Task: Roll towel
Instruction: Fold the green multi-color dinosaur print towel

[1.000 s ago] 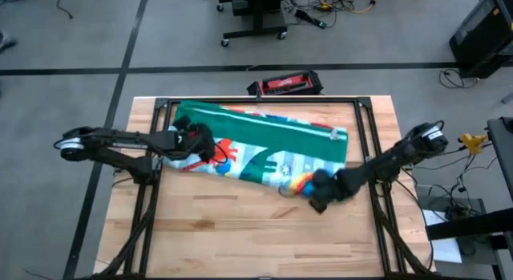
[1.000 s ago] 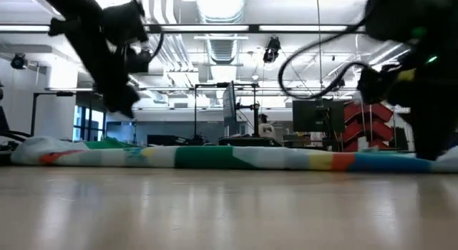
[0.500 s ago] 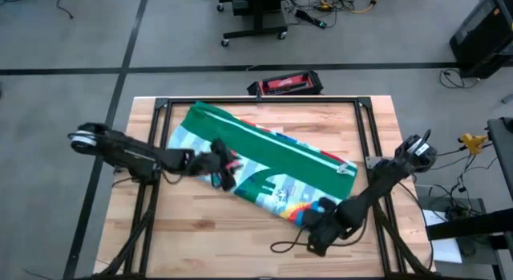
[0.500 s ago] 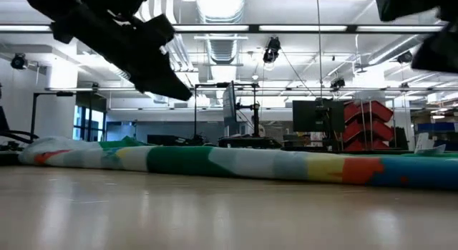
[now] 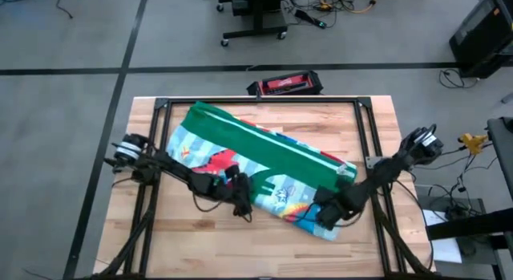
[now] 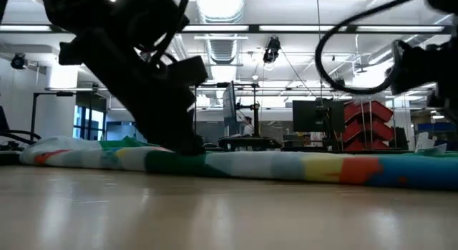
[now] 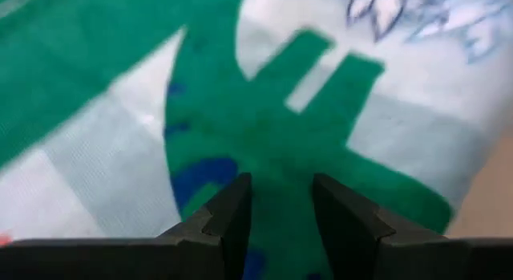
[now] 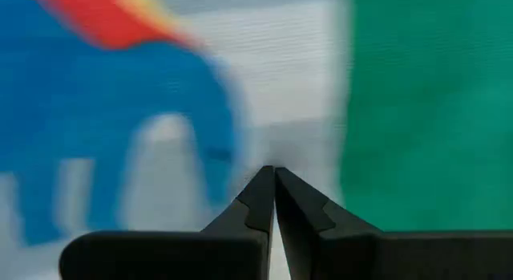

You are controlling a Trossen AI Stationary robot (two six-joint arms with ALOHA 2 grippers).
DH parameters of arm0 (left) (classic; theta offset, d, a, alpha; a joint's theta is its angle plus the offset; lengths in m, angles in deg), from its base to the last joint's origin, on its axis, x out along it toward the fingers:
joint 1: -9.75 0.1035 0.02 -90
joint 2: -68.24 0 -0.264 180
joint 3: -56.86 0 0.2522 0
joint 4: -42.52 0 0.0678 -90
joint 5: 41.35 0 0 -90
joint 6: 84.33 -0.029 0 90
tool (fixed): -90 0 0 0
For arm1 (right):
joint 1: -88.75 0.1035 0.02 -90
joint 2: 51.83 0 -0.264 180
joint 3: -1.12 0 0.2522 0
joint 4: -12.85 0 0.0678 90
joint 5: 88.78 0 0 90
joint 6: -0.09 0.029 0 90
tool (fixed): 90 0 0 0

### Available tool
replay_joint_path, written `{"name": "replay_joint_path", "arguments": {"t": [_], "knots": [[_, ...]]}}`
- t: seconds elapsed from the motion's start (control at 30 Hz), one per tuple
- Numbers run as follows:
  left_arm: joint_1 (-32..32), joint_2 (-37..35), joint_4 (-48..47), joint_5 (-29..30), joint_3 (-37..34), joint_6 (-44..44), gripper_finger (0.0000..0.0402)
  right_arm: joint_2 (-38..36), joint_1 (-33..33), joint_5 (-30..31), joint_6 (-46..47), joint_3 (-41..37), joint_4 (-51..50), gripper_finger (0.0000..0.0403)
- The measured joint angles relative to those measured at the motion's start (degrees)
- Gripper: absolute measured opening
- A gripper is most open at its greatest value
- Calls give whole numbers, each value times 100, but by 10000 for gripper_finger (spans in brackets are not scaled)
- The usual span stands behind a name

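We press both tools onto the folded towel, left tool slightly parted, right tool clenched empty; next, roll its near edge.

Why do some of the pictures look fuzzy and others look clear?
In the left wrist view the towel sits so close to the lens that its green dinosaur is smeared, while the left gripper looks crisp. In the right wrist view the blue and red print is soft too. In the low view the ceiling lights glare white and the arms show as dark silhouettes. The high view is evenly lit.
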Motion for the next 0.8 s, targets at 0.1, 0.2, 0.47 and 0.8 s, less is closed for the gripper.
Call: {"name": "replay_joint_path", "arguments": {"t": [0.1, 0.2, 0.47, 0.8], "knots": [[-253, -92, -579, 201, 56, 317, 119, 293, 265, -117, -48, 258, 1261, 0], [-538, -330, -1009, 388, 54, 353, 119, 416, 380, -101, -555, 607, 1238, 0], [-743, -596, -813, 794, 80, 329, 119, -49, 549, 557, -237, 1010, -1423, 0], [-820, -509, -314, 694, 75, 164, 119, -1493, 781, 128, 1045, -103, -1839, 80]]}}
